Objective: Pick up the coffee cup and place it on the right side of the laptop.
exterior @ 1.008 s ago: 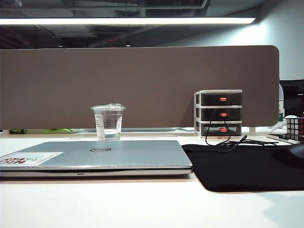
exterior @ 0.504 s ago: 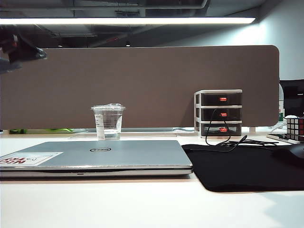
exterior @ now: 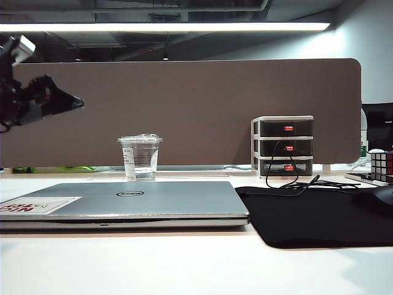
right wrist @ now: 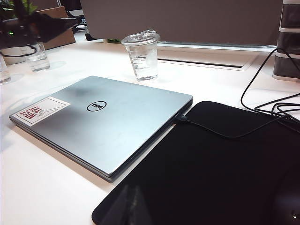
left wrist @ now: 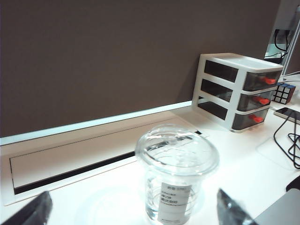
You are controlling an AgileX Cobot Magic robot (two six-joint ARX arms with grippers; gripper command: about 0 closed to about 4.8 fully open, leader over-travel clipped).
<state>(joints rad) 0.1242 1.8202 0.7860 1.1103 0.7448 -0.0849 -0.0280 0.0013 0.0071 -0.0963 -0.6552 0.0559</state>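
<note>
Table: white, bare at the near edge.
Laptop: silver, lid shut, flat on the table nearest the exterior camera; black mat just beside its right edge.
Coffee cup: upright just behind the laptop, lid on, near the grey partition; apparently some clear liquid at the bottom.
Handling: thin clear plastic, light, probably slick and easily crushed; likely to slosh or tip if tilted.
Grip point: mid-wall below the lid rim, across the taper, with a gentle squeeze; not on the lid, which may pop off.
Left hand: wide open, empty, fingers short of the cup and clear of it, raised at the left.
Right hand: shut and empty.
Drawer unit: far right, against the partition.
</note>
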